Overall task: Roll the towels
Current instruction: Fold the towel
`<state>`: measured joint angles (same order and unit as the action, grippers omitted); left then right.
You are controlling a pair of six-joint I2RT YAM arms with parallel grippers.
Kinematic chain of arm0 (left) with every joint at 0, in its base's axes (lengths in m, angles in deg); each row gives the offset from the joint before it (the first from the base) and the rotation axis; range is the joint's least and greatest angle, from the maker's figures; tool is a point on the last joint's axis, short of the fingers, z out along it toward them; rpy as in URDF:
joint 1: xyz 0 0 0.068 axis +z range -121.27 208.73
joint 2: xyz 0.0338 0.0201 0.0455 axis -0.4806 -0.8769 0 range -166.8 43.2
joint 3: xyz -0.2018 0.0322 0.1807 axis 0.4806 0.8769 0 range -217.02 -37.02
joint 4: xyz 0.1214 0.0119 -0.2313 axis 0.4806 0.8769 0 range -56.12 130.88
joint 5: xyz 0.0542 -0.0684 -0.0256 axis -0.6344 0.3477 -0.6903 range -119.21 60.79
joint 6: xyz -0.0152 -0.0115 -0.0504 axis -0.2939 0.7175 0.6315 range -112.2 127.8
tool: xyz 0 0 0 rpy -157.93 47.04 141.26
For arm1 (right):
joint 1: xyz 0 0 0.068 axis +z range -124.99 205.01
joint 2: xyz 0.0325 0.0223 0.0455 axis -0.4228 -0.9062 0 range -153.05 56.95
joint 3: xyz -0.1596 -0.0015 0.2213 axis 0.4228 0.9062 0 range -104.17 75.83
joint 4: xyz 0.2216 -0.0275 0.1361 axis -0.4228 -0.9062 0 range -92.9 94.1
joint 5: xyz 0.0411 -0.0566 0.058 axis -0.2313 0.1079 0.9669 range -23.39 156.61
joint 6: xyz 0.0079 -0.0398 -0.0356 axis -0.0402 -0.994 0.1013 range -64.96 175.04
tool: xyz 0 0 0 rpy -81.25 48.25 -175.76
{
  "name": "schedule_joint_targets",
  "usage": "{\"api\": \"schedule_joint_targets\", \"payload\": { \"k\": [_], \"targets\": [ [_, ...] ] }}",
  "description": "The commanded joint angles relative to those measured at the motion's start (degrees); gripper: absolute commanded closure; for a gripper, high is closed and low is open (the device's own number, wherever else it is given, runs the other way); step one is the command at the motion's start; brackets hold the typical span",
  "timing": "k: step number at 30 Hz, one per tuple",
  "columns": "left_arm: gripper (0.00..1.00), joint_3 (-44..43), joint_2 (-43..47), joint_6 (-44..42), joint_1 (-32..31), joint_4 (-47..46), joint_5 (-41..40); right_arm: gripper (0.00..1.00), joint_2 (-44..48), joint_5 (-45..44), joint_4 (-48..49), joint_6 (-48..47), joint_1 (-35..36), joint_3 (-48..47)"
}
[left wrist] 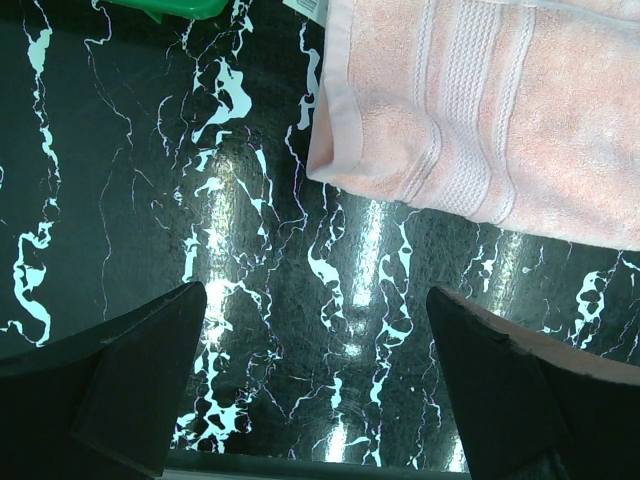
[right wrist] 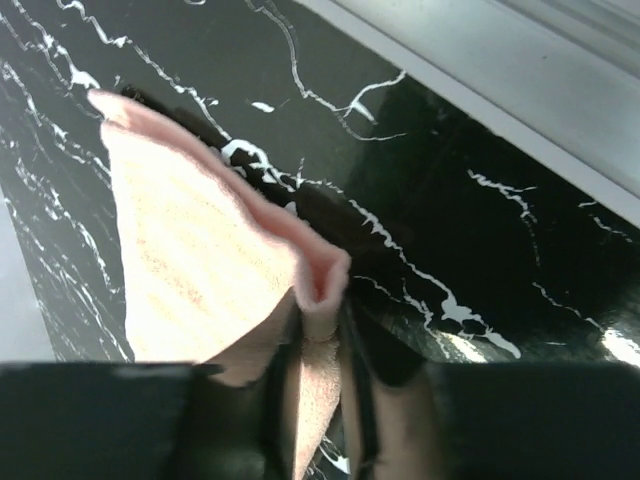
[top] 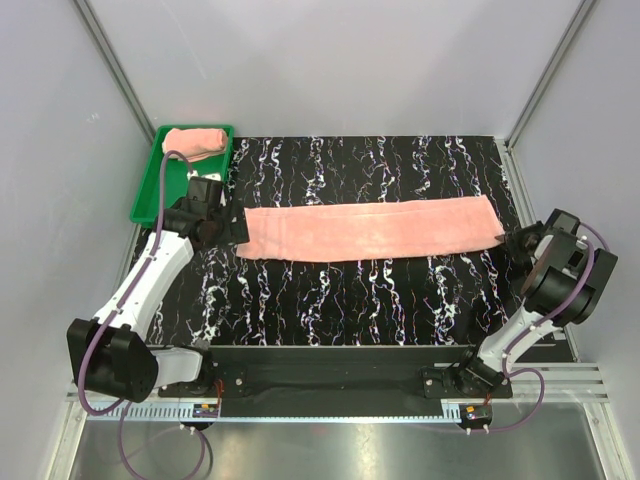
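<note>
One salmon-pink towel [top: 370,230] lies flat and stretched out across the black marbled mat. A second pink towel [top: 195,142] sits rolled up in the green tray [top: 150,190]. My left gripper [top: 235,225] hovers at the flat towel's left end, open. In the left wrist view its fingers span bare mat [left wrist: 315,295], and the towel's hemmed corner [left wrist: 500,110] lies just ahead to the right. My right gripper [top: 510,240] is at the towel's right end. In the right wrist view it [right wrist: 325,310] is shut on a pinched fold of the towel's edge [right wrist: 190,260], which is lifted slightly.
The tray stands at the mat's far left corner, and its edge [left wrist: 170,8] shows in the left wrist view. Grey walls enclose the table on three sides. A pale ledge [right wrist: 520,80] borders the mat beyond the right gripper.
</note>
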<state>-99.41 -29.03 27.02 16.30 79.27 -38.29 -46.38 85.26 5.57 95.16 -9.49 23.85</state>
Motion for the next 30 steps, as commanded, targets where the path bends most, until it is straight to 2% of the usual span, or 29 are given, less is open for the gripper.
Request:
{"api": "schedule_joint_targets", "payload": {
  "k": [1,2,5,9,15,21,22,30],
  "targets": [
    [0.01,0.1,-0.1,-1.3,-0.1,-1.5,-0.7,0.77,-1.0,-1.3,0.9,-0.2,0.4,-1.5],
    [0.01,0.0,-0.2,-1.3,-0.1,-1.5,-0.6,0.83,-0.6,-1.3,0.3,-0.5,0.4,-1.5],
    [0.01,0.1,-0.1,-1.4,-0.1,-1.5,-0.2,0.88,2.3,-2.9,-4.8,-1.8,0.3,-2.6],
    [0.01,0.2,0.0,-1.5,-0.8,-1.6,0.5,0.9,6.7,-9.5,-12.8,-5.2,0.0,-6.4],
    [0.01,0.2,0.0,-1.5,-1.8,-1.9,1.4,0.92,15.2,-11.5,-17.9,-8.6,1.3,-10.2],
    [0.01,0.2,0.2,-1.6,-2.3,-2.1,2.8,0.91,14.7,-4.9,-25.2,-13.6,11.6,-21.5],
    [0.01,0.3,0.3,-1.6,-2.3,-2.1,2.8,0.9,13.6,-4.5,-26.1,-14.0,15.1,-24.2],
    [0.01,0.2,0.2,-1.6,-2.3,-2.0,1.5,0.89,6.4,-7.9,-32.5,-13.6,35.3,-35.1]
  ]
}}
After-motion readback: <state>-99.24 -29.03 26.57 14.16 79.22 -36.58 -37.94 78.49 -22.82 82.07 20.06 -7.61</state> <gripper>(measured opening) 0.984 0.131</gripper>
